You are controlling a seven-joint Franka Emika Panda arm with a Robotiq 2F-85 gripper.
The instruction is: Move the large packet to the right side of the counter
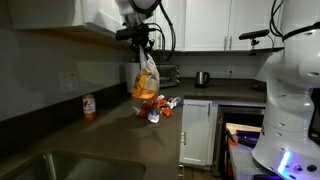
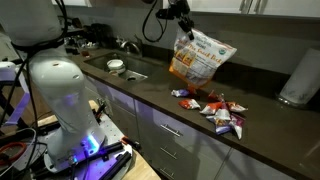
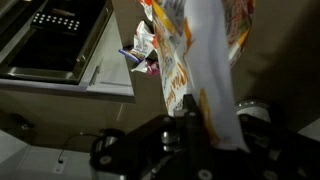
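Note:
The large packet [image 1: 147,80] [image 2: 199,56], a crinkly white bag with orange-yellow print, hangs in the air above the counter [image 1: 105,135] [image 2: 150,85]. My gripper [image 1: 143,42] [image 2: 184,24] is shut on its top edge, in both exterior views. In the wrist view the large packet [image 3: 200,50] hangs down away from the camera, its top pinched in my gripper [image 3: 215,125], with a dark finger [image 3: 187,130] showing on one side. The bag's bottom hangs clear of the counter, above the heap of small packets.
Several small red-white packets [image 1: 160,108] [image 2: 215,108] lie on the counter below the bag. A can [image 1: 89,106] stands near the wall. A sink [image 2: 125,70] with a bowl is set in the counter. A paper towel roll [image 2: 300,78] stands at one end, a kettle [image 1: 202,77] at the back.

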